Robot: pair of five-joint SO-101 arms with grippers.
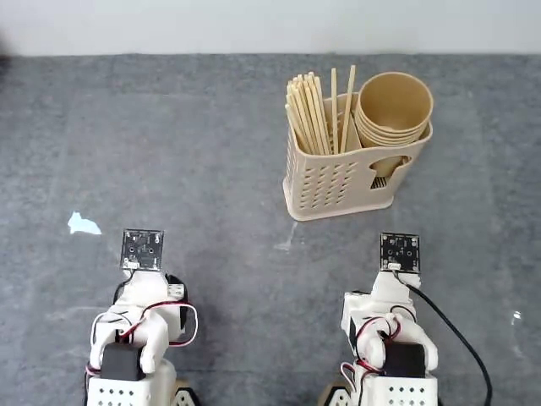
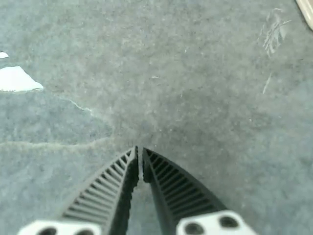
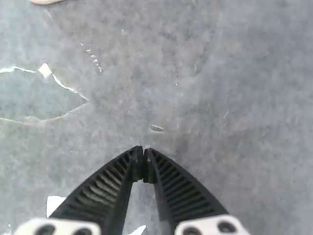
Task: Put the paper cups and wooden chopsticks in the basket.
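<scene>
1. Grey, felt-like surface covers the counter [image 1: 169, 127], with pale scuff marks here and there.
2. Basket [image 1: 334, 186]: beige plastic with perforated walls, standing upright on the far right part of the counter, well apart from both arms.
3. Paper cups [image 1: 395, 106]: tan, nested in one stack, sitting in the right compartment of the basket, mouths up, rims above the basket wall.
4. Wooden chopsticks [image 1: 311, 114]: a bundle standing on end in the left compartment, tips fanned slightly. Two more sticks stand just beside the cups.
5. Left arm [image 1: 139, 321]: near left edge, folded back. Left jaws closed, ribbed faces together at the tips, nothing between them, hanging above bare counter.
6. Right arm [image 1: 390, 330]: near edge, right of centre, nearer than the basket. Right jaws closed, tips touching, nothing held, above bare counter.
7. White scrap [image 1: 82, 224] lies flat on the counter, just left of and beyond the left arm.
8. Black cable [image 1: 456, 338] runs from the right arm toward the near right corner.
</scene>
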